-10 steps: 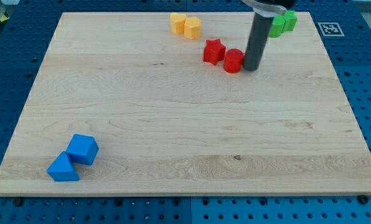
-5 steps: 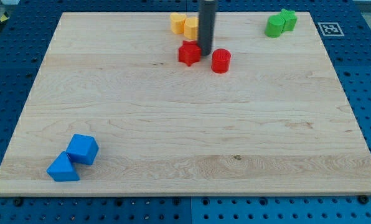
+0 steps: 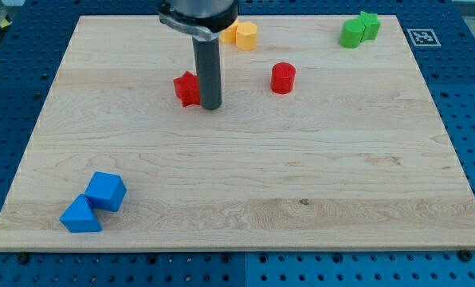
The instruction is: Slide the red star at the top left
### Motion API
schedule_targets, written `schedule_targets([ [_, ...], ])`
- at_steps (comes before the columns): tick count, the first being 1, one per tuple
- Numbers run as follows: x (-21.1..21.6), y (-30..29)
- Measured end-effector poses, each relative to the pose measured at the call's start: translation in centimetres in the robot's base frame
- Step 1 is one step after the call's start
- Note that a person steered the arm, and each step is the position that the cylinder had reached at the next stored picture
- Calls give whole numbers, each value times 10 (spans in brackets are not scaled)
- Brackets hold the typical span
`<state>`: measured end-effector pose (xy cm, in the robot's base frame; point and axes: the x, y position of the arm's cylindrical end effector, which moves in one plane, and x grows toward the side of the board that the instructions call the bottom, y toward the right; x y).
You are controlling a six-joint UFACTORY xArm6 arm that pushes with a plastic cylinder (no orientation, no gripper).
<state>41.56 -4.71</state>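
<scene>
Upright, my tip touching red star from the view's right

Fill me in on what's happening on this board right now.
My tip sits against the right side of the red star, which lies in the upper middle of the wooden board, short of the top left corner. The red cylinder stands apart to the right. Yellow blocks and green blocks sit along the top edge; two blue blocks rest at the bottom left.
</scene>
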Motion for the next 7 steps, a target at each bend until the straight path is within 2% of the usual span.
schedule_targets([
  [2, -10, -9],
  [5, -34, -79],
  [7, -55, -80],
])
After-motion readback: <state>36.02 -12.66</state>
